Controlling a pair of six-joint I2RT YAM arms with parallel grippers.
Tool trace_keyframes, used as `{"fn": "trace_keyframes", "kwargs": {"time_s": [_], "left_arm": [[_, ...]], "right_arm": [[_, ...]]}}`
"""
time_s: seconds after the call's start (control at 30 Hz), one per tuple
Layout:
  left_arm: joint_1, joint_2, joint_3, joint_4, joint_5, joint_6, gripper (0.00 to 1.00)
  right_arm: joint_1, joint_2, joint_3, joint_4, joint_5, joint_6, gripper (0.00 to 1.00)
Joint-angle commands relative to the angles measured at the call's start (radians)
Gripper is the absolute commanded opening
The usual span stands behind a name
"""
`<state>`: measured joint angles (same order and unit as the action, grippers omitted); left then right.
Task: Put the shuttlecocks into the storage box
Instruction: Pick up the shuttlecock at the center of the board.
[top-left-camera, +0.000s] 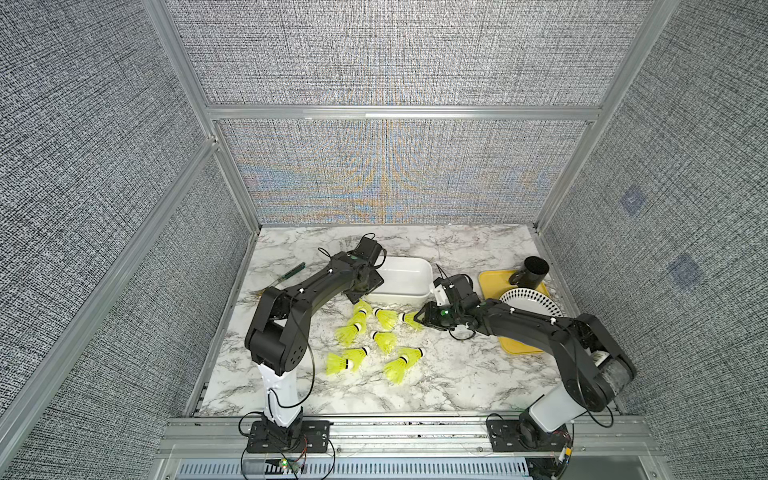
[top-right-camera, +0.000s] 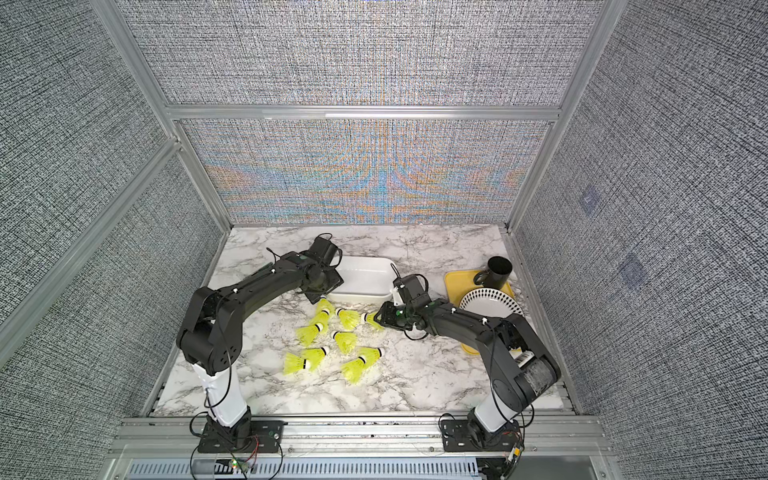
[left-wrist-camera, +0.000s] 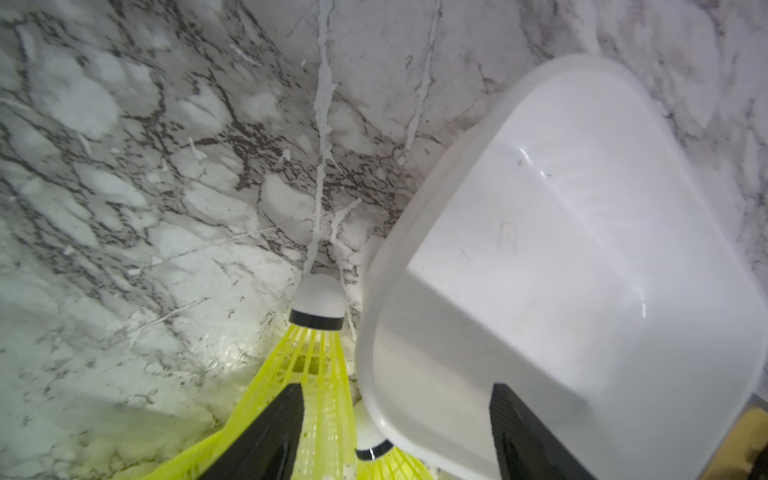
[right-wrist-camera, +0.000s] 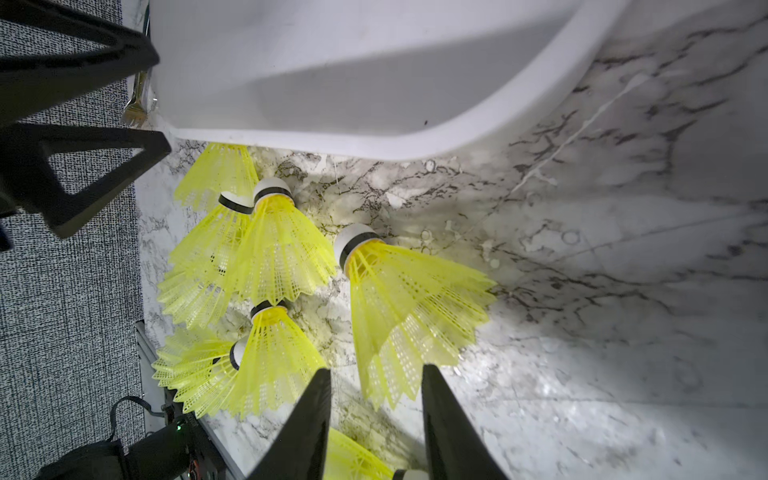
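Left gripper (left-wrist-camera: 397, 390) hung wide open, pointing down astride the storage box (left-wrist-camera: 582, 249) corner; right gripper (right-wrist-camera: 376, 372), arm stretched low, stood half-open around one of the shuttlecocks (right-wrist-camera: 407, 299) lying on the table (right-wrist-camera: 623, 332) beside it.

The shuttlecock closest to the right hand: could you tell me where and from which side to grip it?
Grip the shuttlecock by its flared skirt, coming from the open end, where the right hand is. It lies on its side with the cap pointing away, so the skirt's rim sits between the fingers. Close gently, as the mesh looks soft.
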<state>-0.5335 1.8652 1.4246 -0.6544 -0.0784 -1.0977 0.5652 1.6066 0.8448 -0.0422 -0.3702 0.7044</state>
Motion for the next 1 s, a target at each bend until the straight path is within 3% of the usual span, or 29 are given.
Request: {"fn": "trace_keyframes", "kwargs": {"time_s": [0.0,0.13,0.27,0.37,0.57,0.73,0.97], "left_arm": [[-0.003,-0.048,-0.011,-0.013,0.017,0.115,0.76],[-0.004,-0.139,-0.087,0.036,0.102,0.259,0.73],[-0.004,-0.243,-0.235,0.170,0.334,0.389,0.68],[-0.004,-0.324,-0.364,0.273,0.506,0.419,0.65],[-0.004,-0.472,-0.540,0.345,0.678,0.455,0.65],[-0.005,-0.516,-0.595,0.297,0.699,0.484,0.66],[-0.011,-0.523,-0.615,0.312,0.700,0.475,0.66]], "right_arm": [[0.004,0.008,0.003,0.031,-0.001,0.013,0.38],[0.009,0.027,0.016,0.032,-0.002,0.011,0.36],[0.015,0.035,0.022,0.033,0.008,0.015,0.33],[0.017,0.043,0.026,0.035,0.018,0.017,0.28],[0.022,0.060,0.040,0.029,0.039,0.027,0.17],[0.026,0.063,0.046,0.010,0.048,0.032,0.00],[0.033,0.003,0.041,-0.043,0.060,0.031,0.00]]}}
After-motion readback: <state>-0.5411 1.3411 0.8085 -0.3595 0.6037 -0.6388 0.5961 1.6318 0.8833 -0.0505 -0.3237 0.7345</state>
